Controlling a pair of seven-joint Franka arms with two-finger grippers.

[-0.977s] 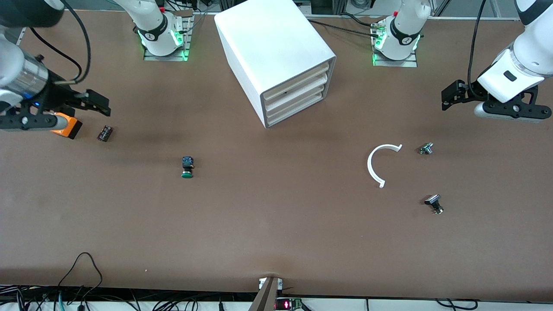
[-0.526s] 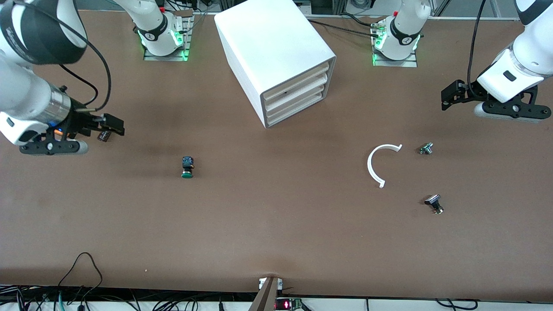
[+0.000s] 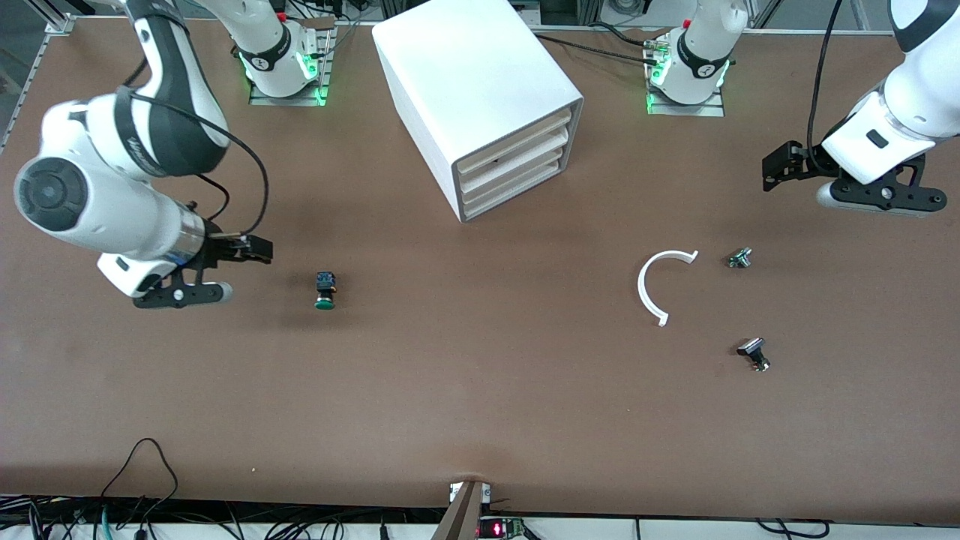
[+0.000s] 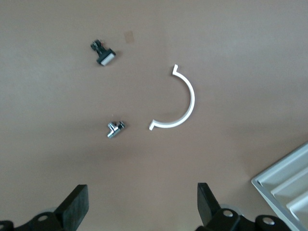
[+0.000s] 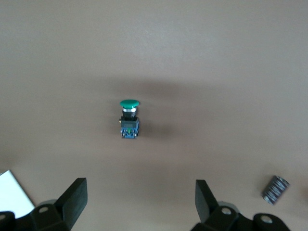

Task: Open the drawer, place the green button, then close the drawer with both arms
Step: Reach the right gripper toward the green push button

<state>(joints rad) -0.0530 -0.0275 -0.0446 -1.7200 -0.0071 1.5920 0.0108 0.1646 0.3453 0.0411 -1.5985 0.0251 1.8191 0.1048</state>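
The white cabinet (image 3: 472, 82) stands near the robots' bases, and its lowest drawer (image 3: 517, 185) is shut flush like the two above it. The button (image 3: 325, 291) lies on its side on the table with its green cap toward the front camera. The right wrist view shows this button (image 5: 129, 120) in front of the fingers. My right gripper (image 3: 251, 251) hangs open and empty over the table, beside the button toward the right arm's end; its jaws (image 5: 139, 197) stand wide. My left gripper (image 3: 780, 161) hangs open and empty over the left arm's end (image 4: 142, 204).
A white C-shaped strip (image 3: 660, 285) and two small black-and-silver parts (image 3: 739, 258) (image 3: 754, 352) lie below the left gripper, nearer the front camera. A small dark ribbed part (image 5: 275, 189) lies near the right gripper. Cables run along the table's front edge.
The right arm has swung from the table's end toward the button and now covers the orange box and the dark part. The left gripper has hardly shifted.
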